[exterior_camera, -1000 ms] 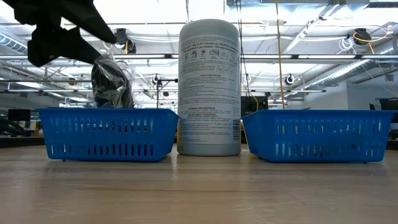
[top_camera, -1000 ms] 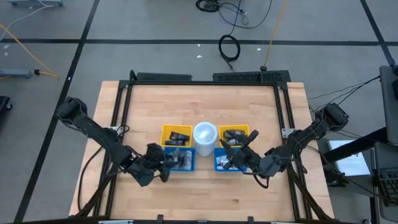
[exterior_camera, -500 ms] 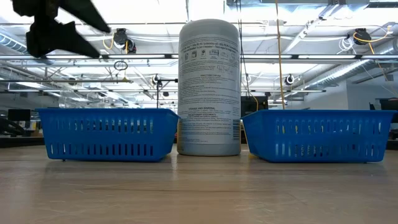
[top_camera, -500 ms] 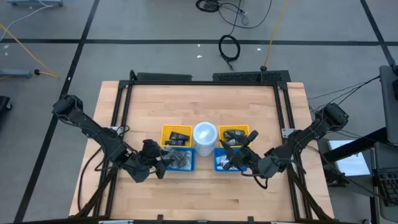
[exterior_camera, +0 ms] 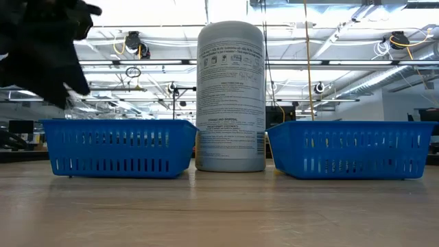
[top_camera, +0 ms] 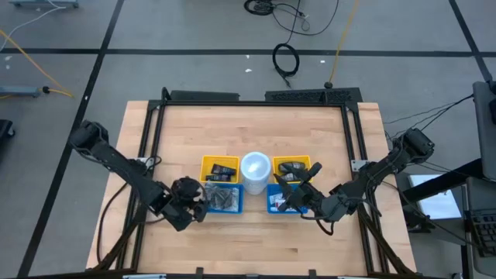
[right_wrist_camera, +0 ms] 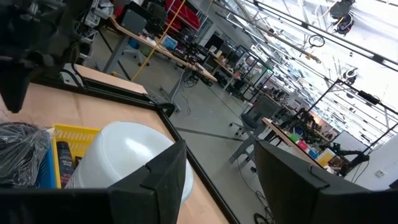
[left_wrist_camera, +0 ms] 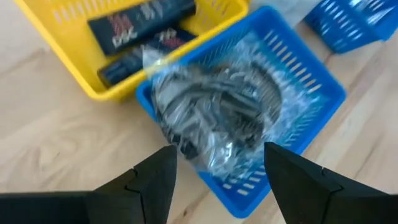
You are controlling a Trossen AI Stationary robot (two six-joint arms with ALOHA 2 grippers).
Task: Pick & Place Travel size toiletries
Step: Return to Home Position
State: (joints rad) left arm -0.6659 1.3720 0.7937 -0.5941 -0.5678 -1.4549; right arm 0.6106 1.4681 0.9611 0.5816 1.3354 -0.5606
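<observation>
While I hover near the white canister [top_camera: 255,168]: both grippers aloft
Left gripper [left_wrist_camera: 217,155]: my fingers apart, by blue bin [left_wrist_camera: 323,106] left of canister
Right gripper [right_wrist_camera: 217,149]: my fingers apart, right of canister
Toiletries: in the yellow bins

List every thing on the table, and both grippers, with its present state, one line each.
left gripper: open, empty, beside the left blue bin
right gripper: open, empty, over the right blue bin
clear bag: lying in the left blue bin
left blue bin: holds the bag
right blue bin: contents mostly hidden
white canister: upright between the blue bins
left yellow bin: holds black oblong items
right yellow bin: holds dark items
</observation>
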